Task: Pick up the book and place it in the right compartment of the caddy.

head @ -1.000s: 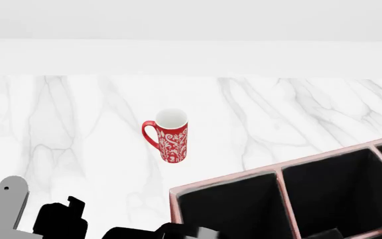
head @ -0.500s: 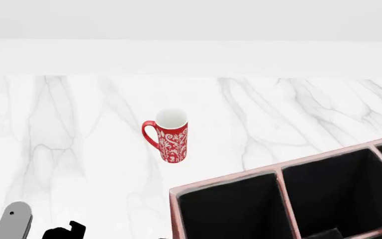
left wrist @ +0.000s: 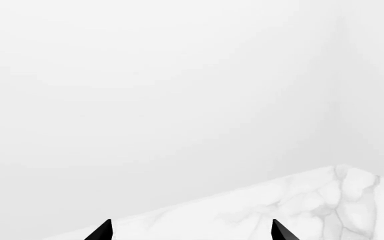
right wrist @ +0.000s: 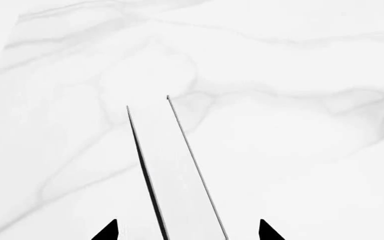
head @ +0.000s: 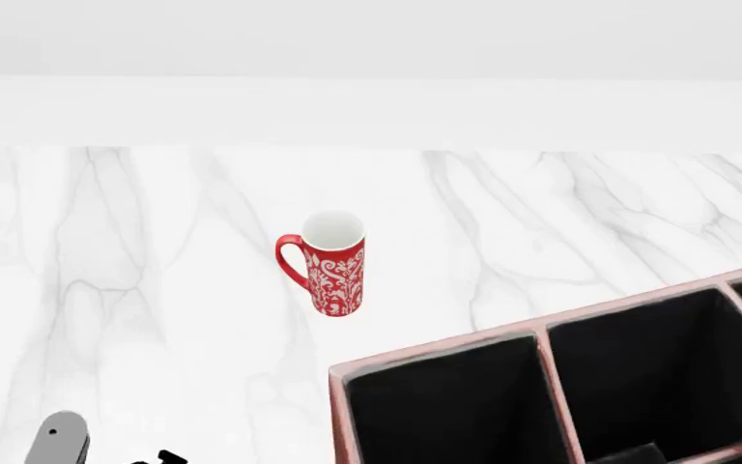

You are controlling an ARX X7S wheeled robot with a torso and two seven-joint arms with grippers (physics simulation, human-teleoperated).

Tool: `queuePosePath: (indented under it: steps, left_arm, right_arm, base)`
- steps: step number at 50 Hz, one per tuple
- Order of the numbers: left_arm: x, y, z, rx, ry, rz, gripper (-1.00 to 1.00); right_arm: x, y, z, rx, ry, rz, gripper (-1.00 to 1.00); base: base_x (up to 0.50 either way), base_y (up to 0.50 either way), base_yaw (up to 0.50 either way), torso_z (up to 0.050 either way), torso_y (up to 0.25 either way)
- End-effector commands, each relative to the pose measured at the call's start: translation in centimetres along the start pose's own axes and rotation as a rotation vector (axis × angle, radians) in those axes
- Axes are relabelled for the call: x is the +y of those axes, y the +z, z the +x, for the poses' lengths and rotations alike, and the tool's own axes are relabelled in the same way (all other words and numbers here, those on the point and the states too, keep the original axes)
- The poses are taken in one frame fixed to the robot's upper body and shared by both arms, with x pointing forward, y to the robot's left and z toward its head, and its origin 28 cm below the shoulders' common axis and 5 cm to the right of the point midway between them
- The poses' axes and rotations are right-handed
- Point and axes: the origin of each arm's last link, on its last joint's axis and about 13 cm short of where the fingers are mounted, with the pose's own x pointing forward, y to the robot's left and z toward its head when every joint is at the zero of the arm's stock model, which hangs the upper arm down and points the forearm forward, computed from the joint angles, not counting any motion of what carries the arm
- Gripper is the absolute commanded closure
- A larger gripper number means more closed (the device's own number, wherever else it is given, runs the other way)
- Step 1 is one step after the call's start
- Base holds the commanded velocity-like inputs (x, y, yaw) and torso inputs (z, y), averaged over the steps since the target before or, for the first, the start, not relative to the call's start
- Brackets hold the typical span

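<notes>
The book (right wrist: 178, 175) shows only in the right wrist view, seen edge-on: white page edges between thin black covers, standing over the marble. My right gripper (right wrist: 187, 231) is open, with the book between its two black fingertips (right wrist: 110, 231) and a gap on each side. My left gripper (left wrist: 190, 231) is open and empty over the counter's corner. The caddy (head: 436, 350) is at the bottom right of the head view, with pink rims, black lining and dividers; its right part runs out of view. Neither gripper shows in the head view.
A red-and-white patterned mug (head: 332, 266) stands upright on the white marble counter (head: 152, 290), beyond the caddy's left corner. A white wall runs along the back. A grey link of my left arm (head: 62, 435) shows at the bottom left.
In the head view my left arm's grey link and the black parts have sunk toward the bottom edge and mostly left the picture. The mug and caddy have not moved.
</notes>
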Motion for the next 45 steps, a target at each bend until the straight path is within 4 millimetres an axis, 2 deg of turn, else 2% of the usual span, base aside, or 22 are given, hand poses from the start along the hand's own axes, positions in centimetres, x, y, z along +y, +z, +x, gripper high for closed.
queuePosePath:
  steps: [1,45]
  left_arm:
    - [-0.1,0.0,0.0,-0.002,-0.002,-0.001,-1.0]
    - [-0.2,0.0,-0.1,-0.009,-0.012,0.006,-1.0]
  right_arm:
    - [-0.3,-0.5,0.5,0.022,0.011,0.018,-1.0]
    - [-1.1,-2.6,2.1,0.079,0.049,0.086,-1.0]
  base:
    - [0.0,0.0,0.0,0.0,0.0]
    - [0.0,0.0,0.0,0.0,0.0]
